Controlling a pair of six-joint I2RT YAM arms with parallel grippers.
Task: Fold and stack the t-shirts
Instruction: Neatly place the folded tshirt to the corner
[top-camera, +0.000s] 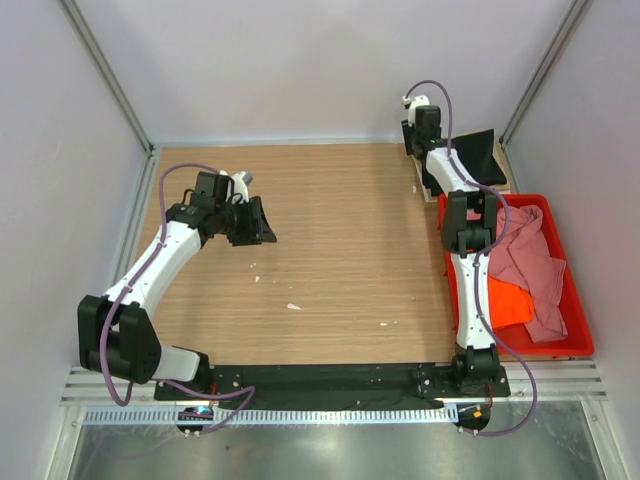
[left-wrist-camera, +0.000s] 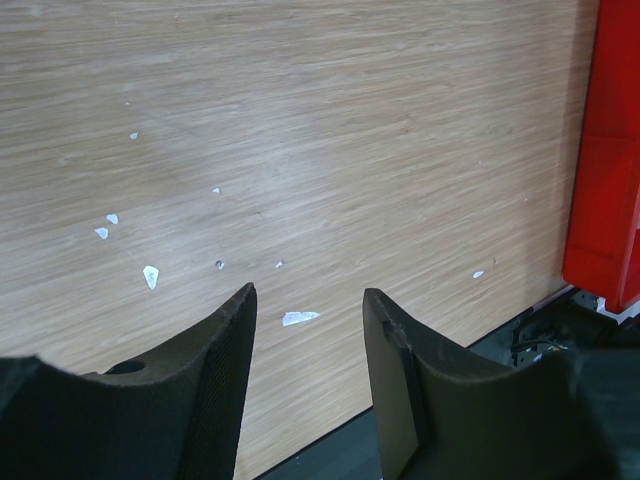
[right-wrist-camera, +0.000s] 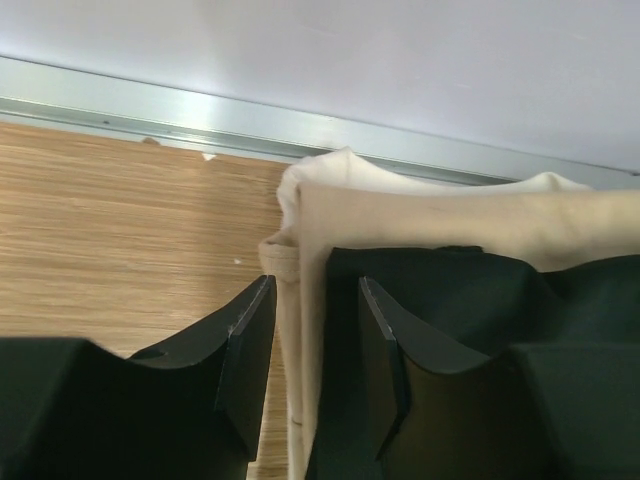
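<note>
Wood-grain desk (top-camera: 340, 230) had the black t-shirt (right-wrist-camera: 480, 275) stacked on the tan t-shirt (right-wrist-camera: 420, 215) at its far right corner, which we figured kept the middle free for folding. Our right gripper (right-wrist-camera: 315, 290) hung spread over them, our left gripper (left-wrist-camera: 308, 300) half-spread on nothing. Crumpled in the red crate (top-camera: 575, 340) sat the pink t-shirt (top-camera: 530, 255) and orange t-shirt (top-camera: 510, 300).

Red crate (top-camera: 560, 349) — right side, flecked wooden table (top-camera: 340, 250)

Bright even light, soft shadows, mild glare
</note>
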